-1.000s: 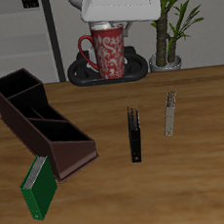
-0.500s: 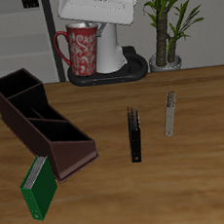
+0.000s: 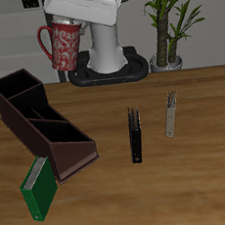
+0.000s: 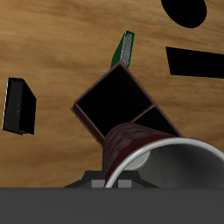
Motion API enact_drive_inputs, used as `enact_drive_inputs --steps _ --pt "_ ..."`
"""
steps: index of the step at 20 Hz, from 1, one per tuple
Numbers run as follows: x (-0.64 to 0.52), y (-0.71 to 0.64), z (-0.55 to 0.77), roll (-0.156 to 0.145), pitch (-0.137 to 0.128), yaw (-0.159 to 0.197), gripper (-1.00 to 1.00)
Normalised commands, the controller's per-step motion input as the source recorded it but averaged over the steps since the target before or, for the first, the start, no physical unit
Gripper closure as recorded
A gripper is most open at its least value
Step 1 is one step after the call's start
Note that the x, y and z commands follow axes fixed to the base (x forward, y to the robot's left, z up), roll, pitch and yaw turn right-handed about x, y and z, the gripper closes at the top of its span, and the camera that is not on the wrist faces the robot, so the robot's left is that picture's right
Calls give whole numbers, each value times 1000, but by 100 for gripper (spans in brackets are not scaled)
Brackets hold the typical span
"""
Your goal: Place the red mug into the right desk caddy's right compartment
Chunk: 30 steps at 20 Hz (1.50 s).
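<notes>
The red mug (image 3: 62, 44), dark red with pale speckles and a loop handle, hangs high in the air in my gripper (image 3: 64, 26), which is shut on its rim. It is above and a little behind the back end of the desk caddy (image 3: 39, 127), a long maroon box with dividers. The caddy's squarish right compartment (image 3: 14, 91) is its far end cell. In the wrist view the mug (image 4: 140, 149) shows close up, with the caddy (image 4: 118, 103) below it.
A green book (image 3: 37, 186) stands by the caddy's low slanted end. A black upright book (image 3: 136, 135) and a thin pale book (image 3: 171, 114) stand mid-table. A potted plant (image 3: 169, 25) stands at the back beside the robot base.
The gripper has carried the mug sideways across the back of the table toward the caddy, and slightly higher. Nothing else moved.
</notes>
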Motion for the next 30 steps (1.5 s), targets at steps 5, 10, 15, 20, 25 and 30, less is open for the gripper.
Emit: enact_drive_inputs --steps 5,10,15,20,25,30 --pt "-352 -476 -33 -92 -5 -21 100" --pt "-314 -333 -172 -57 15 -12 100" --pt "-371 -270 -148 -60 4 -5 100" --pt "-131 -166 -134 -28 19 -2 100" --pt "-78 -232 -127 -46 20 -20 100" --pt "-119 -142 -54 -36 -1 -13 100"
